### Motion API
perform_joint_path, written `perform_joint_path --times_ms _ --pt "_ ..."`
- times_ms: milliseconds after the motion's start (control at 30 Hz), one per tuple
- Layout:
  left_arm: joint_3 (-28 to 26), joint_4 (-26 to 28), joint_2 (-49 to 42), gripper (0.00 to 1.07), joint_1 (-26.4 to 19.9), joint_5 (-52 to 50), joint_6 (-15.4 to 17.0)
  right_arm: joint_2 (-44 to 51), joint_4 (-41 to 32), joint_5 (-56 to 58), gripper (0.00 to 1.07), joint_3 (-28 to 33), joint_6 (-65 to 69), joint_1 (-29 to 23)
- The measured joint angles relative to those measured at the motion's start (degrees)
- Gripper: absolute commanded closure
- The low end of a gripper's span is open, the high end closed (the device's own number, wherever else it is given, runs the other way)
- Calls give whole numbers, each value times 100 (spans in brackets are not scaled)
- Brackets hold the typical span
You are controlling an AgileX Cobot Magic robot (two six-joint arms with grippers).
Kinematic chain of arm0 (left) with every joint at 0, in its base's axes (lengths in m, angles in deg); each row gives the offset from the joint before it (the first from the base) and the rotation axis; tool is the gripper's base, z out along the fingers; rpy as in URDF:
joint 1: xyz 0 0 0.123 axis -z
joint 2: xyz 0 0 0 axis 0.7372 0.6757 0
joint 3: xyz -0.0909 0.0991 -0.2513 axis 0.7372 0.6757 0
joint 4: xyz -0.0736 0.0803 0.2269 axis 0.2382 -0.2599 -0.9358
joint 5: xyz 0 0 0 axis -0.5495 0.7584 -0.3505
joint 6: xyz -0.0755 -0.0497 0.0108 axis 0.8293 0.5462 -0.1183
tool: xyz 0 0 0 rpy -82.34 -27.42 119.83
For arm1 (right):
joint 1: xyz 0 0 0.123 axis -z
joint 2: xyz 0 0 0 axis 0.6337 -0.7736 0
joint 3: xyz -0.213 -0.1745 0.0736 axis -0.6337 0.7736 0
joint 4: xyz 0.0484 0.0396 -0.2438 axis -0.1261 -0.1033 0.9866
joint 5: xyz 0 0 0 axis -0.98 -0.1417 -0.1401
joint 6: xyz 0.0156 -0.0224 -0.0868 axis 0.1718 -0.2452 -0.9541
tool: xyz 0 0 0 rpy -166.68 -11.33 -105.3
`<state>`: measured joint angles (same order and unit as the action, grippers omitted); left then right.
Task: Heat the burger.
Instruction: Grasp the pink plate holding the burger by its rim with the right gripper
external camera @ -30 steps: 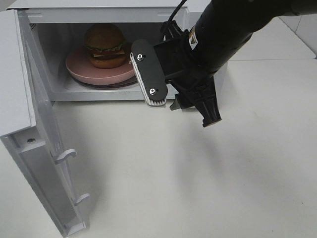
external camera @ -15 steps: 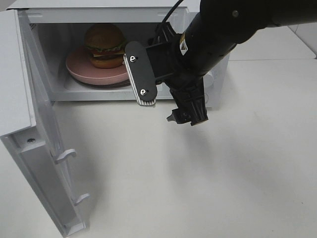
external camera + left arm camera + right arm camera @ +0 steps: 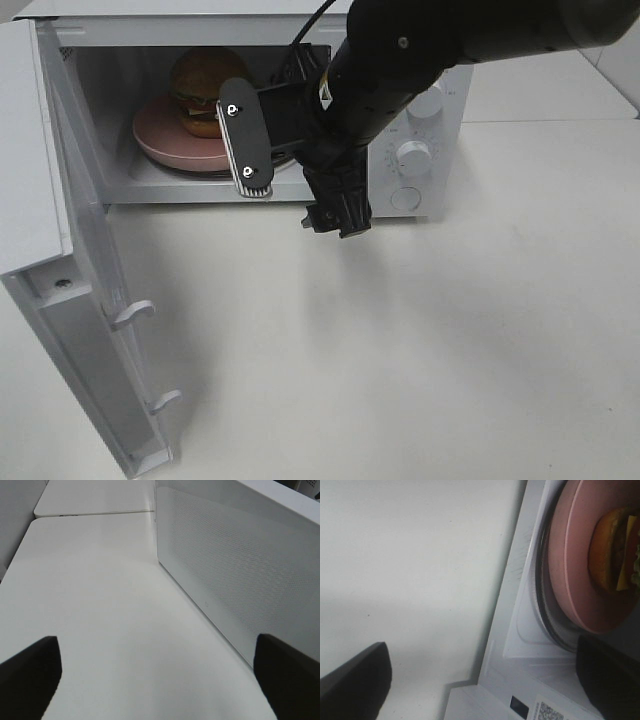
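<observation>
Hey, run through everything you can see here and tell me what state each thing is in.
Microwave door: swung wide open.
Burger: whole, sitting on the pink plate inside the microwave.
Pink plate: flat on the glass turntable.
Right pincer: open, empty, at the microwave's opening.
Left pincer: open, empty, above the table.

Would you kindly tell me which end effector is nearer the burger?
Right. The right end effector is open at the mouth of the microwave, just in front of the burger. The left end effector is outside the overhead view, facing a perforated white panel.
</observation>
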<state>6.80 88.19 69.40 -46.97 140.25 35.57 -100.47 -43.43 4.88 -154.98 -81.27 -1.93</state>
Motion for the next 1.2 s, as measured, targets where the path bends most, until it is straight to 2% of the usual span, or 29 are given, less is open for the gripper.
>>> perform_joint_path --times_ms 433,1200 --pt "0 0 0 7 0 0 0 -751 0 -252 17 -613 11 103" --pt "0 -23 0 7 0 0 0 -2097 0 -298 23 -2097 361 223"
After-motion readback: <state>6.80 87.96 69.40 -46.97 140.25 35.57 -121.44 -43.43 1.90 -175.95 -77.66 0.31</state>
